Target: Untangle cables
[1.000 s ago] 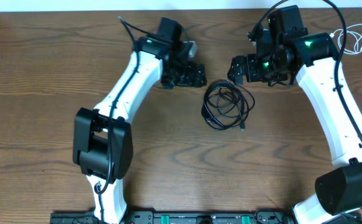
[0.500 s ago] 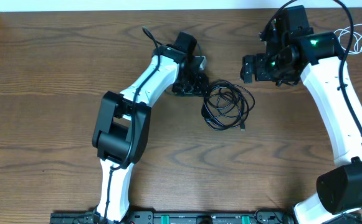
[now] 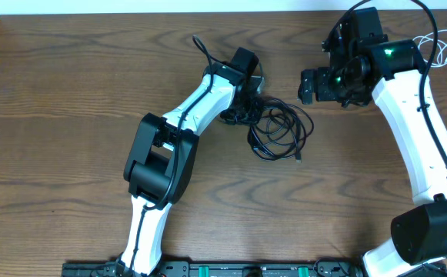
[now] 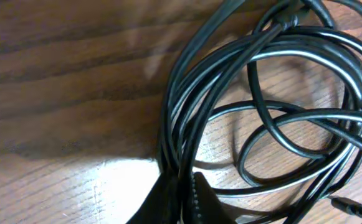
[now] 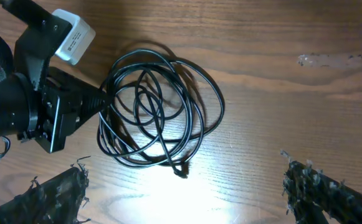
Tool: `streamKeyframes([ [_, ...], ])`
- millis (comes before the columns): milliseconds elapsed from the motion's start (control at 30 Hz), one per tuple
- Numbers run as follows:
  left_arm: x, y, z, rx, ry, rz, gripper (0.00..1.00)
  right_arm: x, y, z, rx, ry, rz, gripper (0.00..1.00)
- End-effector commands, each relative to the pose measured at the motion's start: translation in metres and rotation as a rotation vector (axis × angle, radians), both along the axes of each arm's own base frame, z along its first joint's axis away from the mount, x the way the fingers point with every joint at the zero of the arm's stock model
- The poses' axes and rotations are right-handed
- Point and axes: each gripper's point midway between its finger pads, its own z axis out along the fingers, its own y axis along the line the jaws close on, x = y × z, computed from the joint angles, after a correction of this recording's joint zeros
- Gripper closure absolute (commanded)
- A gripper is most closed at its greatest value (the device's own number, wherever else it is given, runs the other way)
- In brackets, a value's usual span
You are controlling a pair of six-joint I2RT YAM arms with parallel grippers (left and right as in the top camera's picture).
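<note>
Pinches the black cables (image 3: 281, 132) at the left edge of their coil with the left hand (image 3: 246, 115), jaws closed right down onto a bunch of several strands. Shows, in the left wrist view, the dark fingertips (image 4: 199, 202) meeting around that bunch where the strands run side by side, low against the wooden counter (image 3: 54, 115). Finds the rest of the coil lying flat on the counter in loose overlapping loops to the right of the grip, with a small plug end (image 3: 299, 158) poking out at the coil's lower right edge.

Holds the right hand (image 3: 309, 85) above and to the right of the coil, apart from it, jaws spread wide with nothing between them. Frames the whole coil between the two rough-textured dark fingers (image 5: 56, 193) in the right wrist view, with neither one touching a strand.

Has the white cable (image 3: 438, 45) well to the right of the coil, near the counter's far right edge beyond the right arm, in thin loops of its own, touched by neither hand.
</note>
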Motion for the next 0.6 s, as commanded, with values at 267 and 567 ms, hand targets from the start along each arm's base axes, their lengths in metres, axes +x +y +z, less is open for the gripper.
streamKeyframes([
  [267, 0.001, -0.004, 0.154, -0.184, -0.264, 0.017, 0.93, -0.007, 0.033, -0.020, 0.154, 0.048, 0.062, 0.08],
  [567, -0.008, -0.007, 0.195, -0.277, -0.290, 0.057, 0.93, -0.001, 0.053, -0.045, 0.236, 0.033, 0.042, 0.59],
])
